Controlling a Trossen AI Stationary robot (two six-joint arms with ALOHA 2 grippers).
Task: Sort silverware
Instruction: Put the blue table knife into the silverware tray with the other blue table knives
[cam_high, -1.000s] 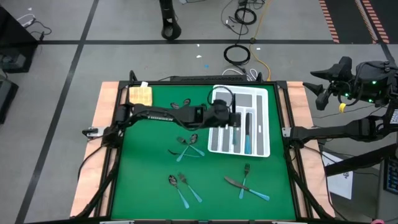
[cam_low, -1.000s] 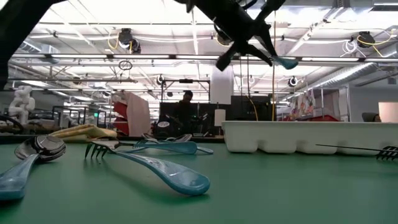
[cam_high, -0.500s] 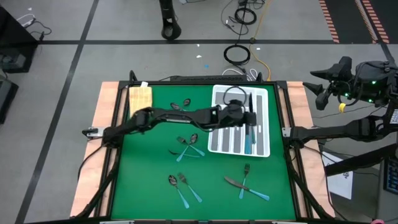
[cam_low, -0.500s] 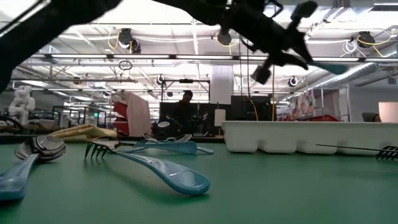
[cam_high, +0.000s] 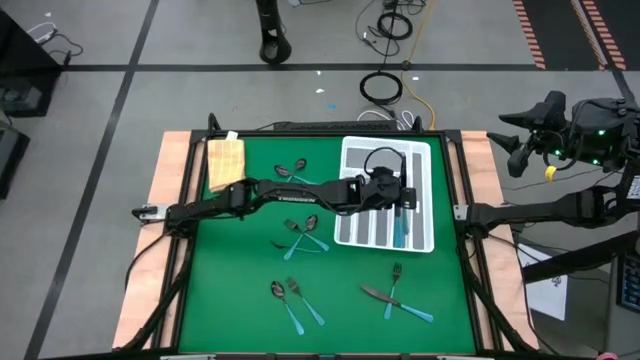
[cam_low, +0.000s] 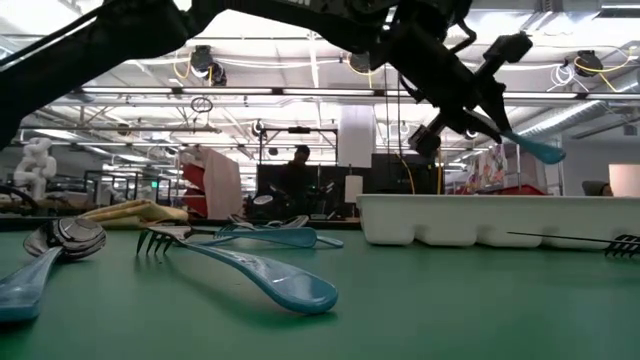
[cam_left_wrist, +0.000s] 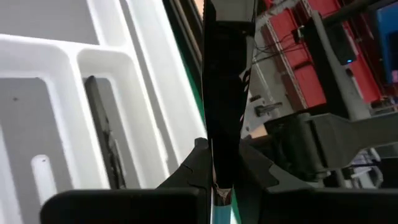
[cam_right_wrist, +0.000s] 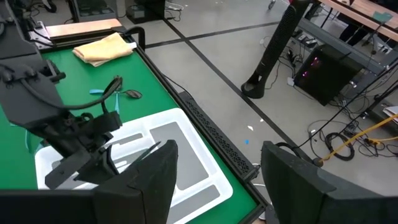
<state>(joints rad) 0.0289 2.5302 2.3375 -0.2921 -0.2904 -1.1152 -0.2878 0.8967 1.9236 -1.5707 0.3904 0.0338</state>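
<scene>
Left gripper (cam_high: 402, 193) grips a teal-handled utensil (cam_low: 528, 147) above the white tray (cam_high: 425, 160).

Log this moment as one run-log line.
left pincer: shut on teal-handled utensil, above white organiser tray | right pincer: open, parked off table | loose silverware remains on mat

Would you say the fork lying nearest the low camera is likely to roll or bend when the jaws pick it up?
Probably neither. The fork looks rigid, holding its curved shape with tines pointing down to the green mat. Its flat, glossy teal handle seems unlikely to roll, though it may slip.
</scene>
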